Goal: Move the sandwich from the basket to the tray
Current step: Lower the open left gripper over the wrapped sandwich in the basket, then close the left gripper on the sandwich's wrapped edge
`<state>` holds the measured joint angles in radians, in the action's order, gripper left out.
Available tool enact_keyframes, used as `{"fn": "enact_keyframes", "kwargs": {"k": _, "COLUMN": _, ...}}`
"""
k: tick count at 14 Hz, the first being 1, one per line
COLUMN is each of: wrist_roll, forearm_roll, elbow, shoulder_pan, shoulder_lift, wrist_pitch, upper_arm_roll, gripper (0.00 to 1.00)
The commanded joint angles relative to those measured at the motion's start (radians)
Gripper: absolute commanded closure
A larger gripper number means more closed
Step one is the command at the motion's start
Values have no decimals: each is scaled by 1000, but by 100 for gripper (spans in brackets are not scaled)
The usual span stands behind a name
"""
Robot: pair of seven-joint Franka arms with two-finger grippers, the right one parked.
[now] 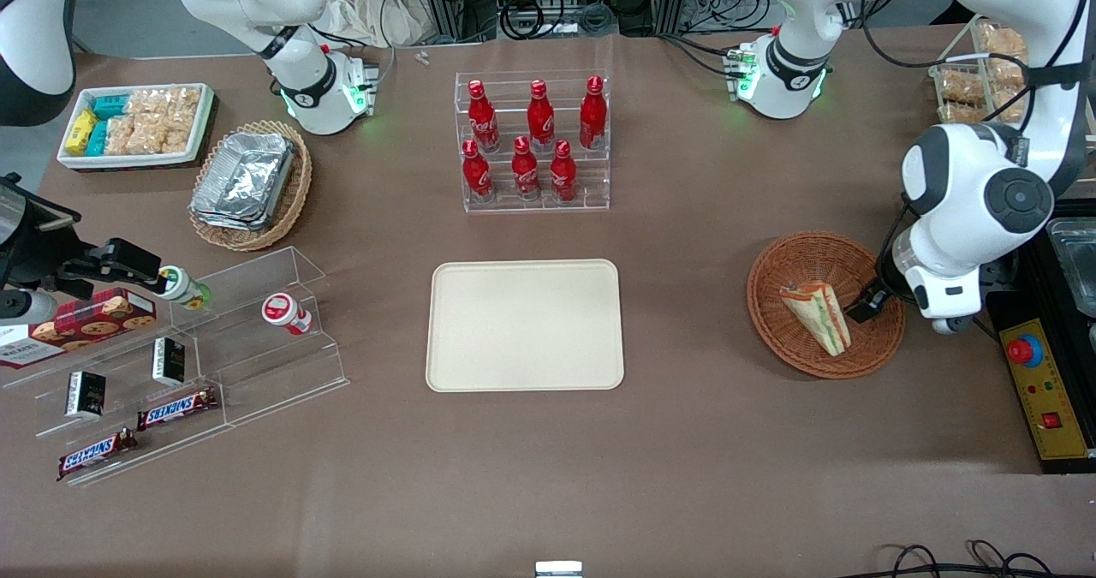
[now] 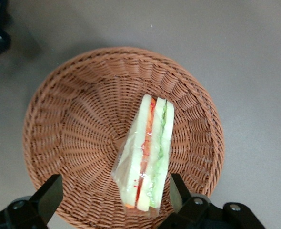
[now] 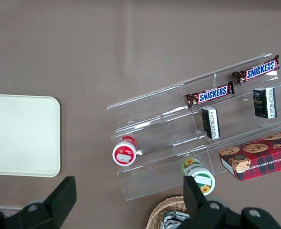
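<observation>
The left arm's gripper point(image 2: 113, 198) hangs over the woven wicker basket point(image 1: 792, 261) at the right of the front view, fingers spread wide and holding nothing. The wrapped wedge sandwich point(image 2: 146, 152) lies below and ahead of them in the basket's bowl, with its striped filling edge facing up. To grasp well, I judge it should shift over the sandwich as it descends, close across the bread faces gently so the wrap does not slip, then lift clear of the rim before heading for the cream tray point(image 1: 445, 372) at the frame's centre.
</observation>
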<state>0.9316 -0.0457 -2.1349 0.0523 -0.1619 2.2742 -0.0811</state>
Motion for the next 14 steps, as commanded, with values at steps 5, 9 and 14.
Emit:
{"fn": "enact_keyframes", "kwargs": {"k": 5, "wrist_roll": 59, "forearm_roll": 4, "elbow": -19, "shoulder_pan": 0, "shoulder_lift": -59, "wrist_pitch": 85, "upper_arm_roll": -32, "gripper": 0}}
{"fn": "enact_keyframes", "kwargs": {"k": 9, "wrist_roll": 59, "forearm_roll": 3, "elbow": -60, "shoulder_pan": 6, "shoulder_lift": -76, "wrist_pitch": 149, "upper_arm_roll": -32, "gripper": 0}}
{"fn": "enact_keyframes", "kwargs": {"k": 14, "wrist_roll": 59, "forearm_roll": 3, "elbow": -59, "shoulder_pan": 6, "shoulder_lift": -120, "wrist_pitch": 198, "upper_arm_roll": -32, "gripper": 0}}
